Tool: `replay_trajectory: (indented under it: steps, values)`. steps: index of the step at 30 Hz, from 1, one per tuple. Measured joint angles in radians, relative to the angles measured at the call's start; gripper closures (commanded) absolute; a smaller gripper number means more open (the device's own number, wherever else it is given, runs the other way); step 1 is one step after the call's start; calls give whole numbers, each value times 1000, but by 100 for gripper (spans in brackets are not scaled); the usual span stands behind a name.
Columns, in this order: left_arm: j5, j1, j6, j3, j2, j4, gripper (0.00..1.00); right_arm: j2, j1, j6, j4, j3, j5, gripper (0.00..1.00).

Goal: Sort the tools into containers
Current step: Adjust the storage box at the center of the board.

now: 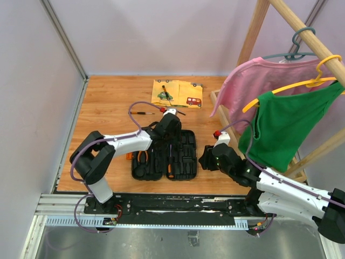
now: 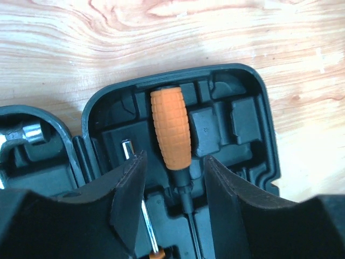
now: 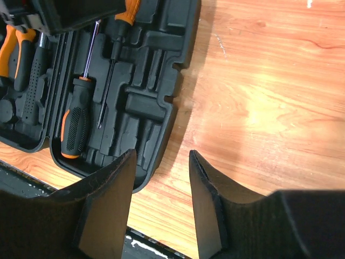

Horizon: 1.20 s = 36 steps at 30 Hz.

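Open black tool case (image 1: 188,143) lay on wooden table (image 1: 108,97). Left gripper (image 2: 172,162) hovered over case's right half, jaws apart, straddling orange-handled screwdriver (image 2: 171,135) seated in slot, handle toward 12 o'clock, no contact visible. Right gripper (image 3: 159,156) hung at case's 3 o'clock, jaws apart, empty. Thin dark screwdriver (image 1: 144,113) lay loose at case's 10 o'clock.

The case (image 2: 242,116) is matt black plastic, the table (image 2: 161,32) smooth, slightly glossy wood.

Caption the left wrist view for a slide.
Left gripper, fingers apart, straddles an orange-handled screwdriver lying in the open black tool case on the wooden table.
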Motion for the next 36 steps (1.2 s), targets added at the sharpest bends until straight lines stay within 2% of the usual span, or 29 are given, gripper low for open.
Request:
replay_trajectory:
  steps: [7,13,21,26,32,36]
  values:
    - [10,0,2,6,-91,-43,45,-58,0,10,-36,-19,44,53]
    - [-8,0,14,8,-203,-102,43,-43,0,11,-36,-39,47,52]
    - [-87,0,31,-34,-388,-162,40,83,-10,10,64,-60,-58,51]
    - [-136,2,37,-101,-446,-212,38,179,-11,4,137,-60,-150,51]
    - [-184,8,37,-157,-483,-265,38,295,-19,6,92,-13,-164,57]
    - [-214,18,37,-158,-491,-286,37,307,-34,10,42,23,-117,60]
